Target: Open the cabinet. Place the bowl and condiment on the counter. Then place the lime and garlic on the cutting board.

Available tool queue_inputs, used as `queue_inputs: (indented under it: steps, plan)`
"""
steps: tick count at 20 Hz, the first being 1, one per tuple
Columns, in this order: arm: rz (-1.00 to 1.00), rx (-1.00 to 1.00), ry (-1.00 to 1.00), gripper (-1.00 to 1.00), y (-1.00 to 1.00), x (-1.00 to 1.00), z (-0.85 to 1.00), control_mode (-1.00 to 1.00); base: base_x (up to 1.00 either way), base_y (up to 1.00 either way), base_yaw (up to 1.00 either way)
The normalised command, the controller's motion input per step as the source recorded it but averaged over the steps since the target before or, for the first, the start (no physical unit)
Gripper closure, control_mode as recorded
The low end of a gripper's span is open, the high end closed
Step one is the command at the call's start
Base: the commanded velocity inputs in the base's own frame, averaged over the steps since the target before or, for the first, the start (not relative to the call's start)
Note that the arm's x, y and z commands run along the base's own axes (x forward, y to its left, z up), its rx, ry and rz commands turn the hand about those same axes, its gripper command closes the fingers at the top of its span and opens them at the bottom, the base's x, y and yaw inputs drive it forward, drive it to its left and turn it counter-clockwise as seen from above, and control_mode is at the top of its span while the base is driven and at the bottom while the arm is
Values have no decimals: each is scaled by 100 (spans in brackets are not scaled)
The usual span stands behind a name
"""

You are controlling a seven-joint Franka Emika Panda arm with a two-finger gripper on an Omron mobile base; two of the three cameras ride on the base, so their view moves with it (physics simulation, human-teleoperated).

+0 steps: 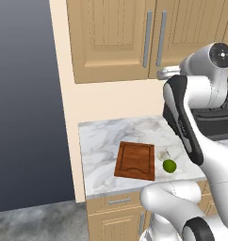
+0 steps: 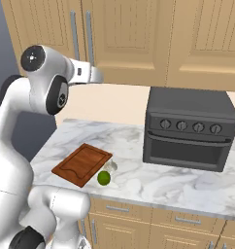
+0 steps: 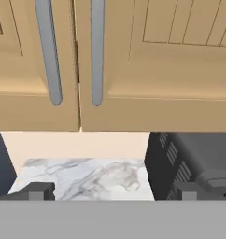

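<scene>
Cabinet (image 1: pixel 113 40): on the wall above the surface, both doors shut, two grey bar handles (image 3: pixel 73 51) side by side at the seam.
Fingers (image 3: pixel 112 191): spread wide, empty, raised in front of the lower ends of the handles, touching nothing.
Surface (image 1: pixel 99 136): white marble, ending at a left edge beside the wall panel.
Board (image 1: pixel 135 160): flat near the front edge, towards the left end.
Lime (image 1: pixel 169 165): on the surface just beside the board's right edge, near the front edge.
Garlic (image 1: pixel 163 155): on the surface just behind the lime, close to the board's right edge.
Oven (image 2: pixel 190 129): dark, standing at the back of the surface, right of the board.
</scene>
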Motion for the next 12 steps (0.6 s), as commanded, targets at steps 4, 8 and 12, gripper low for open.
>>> queue_inputs:
  steps: [4,8,12]
  plan:
    - [0,0,-14,-100,-4,30,33,-100,0,0,0]
    - [0,6,-13,-100,-4,6,39,-100,0,0,0]
    - [0,2,-21,-100,4,-22,46,-100,0,0,0]
